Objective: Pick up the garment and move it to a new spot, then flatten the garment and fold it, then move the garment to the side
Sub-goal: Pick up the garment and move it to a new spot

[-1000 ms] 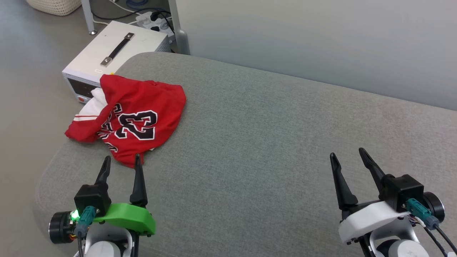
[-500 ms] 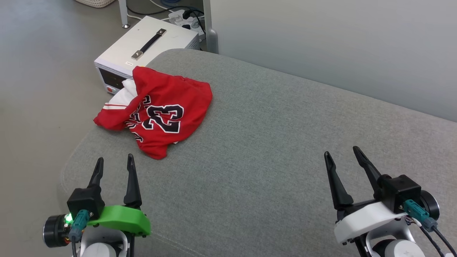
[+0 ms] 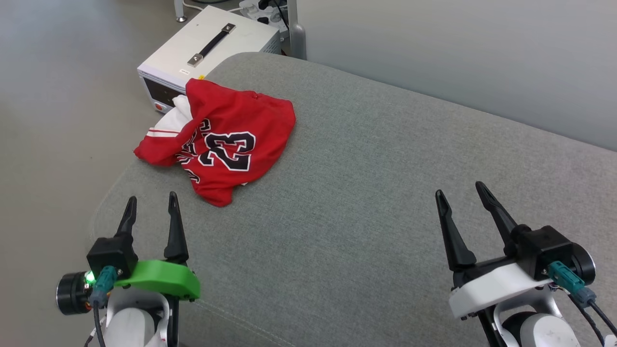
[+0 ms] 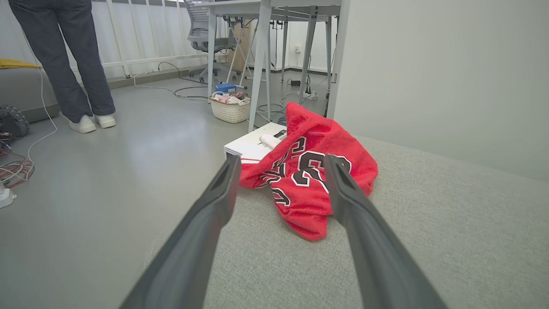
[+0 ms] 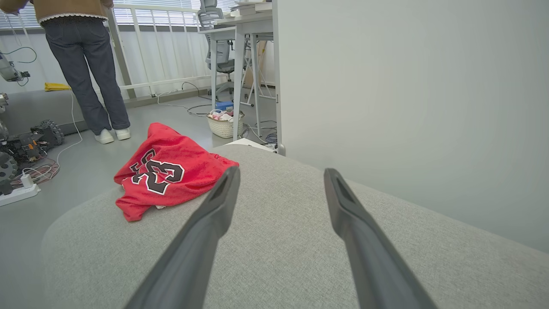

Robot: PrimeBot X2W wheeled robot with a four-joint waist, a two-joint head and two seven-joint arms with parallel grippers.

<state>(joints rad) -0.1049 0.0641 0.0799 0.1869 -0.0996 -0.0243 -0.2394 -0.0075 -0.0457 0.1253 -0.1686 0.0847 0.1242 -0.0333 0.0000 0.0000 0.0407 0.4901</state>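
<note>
The robot has swung its gaze in the last second. The white case point(image 3: 241, 43) and all around it slide across its head view together, so the garment point(image 3: 221, 144) has not stirred. The red "23" jersey lies crumpled on the corner of the grey cushion point(image 3: 366, 202) nearest the case, with one white sleeve point(image 3: 171, 126) spilling over the edge toward it. What has changed is the reach: the left gripper point(image 3: 152, 196), whose tips overlapped the jersey's hem in the head view a second ago, now stands short of it on the case's side of the cushion, with bare fabric between. Its fingers are spread wide and empty. The right gripper point(image 3: 458, 188), equally wide and empty, waits well away from the case at the cushion's other side. By the look of it the pick-up has not begun, and the left arm must close that gap before any lifting, flattening or folding. The cushion's weave is flat and uncluttered, offering ample room away from the case. A smooth grey floor point(image 3: 62, 96) surrounds the case, and a pale partition point(image 3: 458, 58) rises just behind it. Beyond it stand a woven basket point(image 4: 229, 109), desk legs point(image 4: 261, 64), loose cables point(image 4: 13, 169) and a person point(image 4: 73, 64) in dark trousers and white shoes.
</note>
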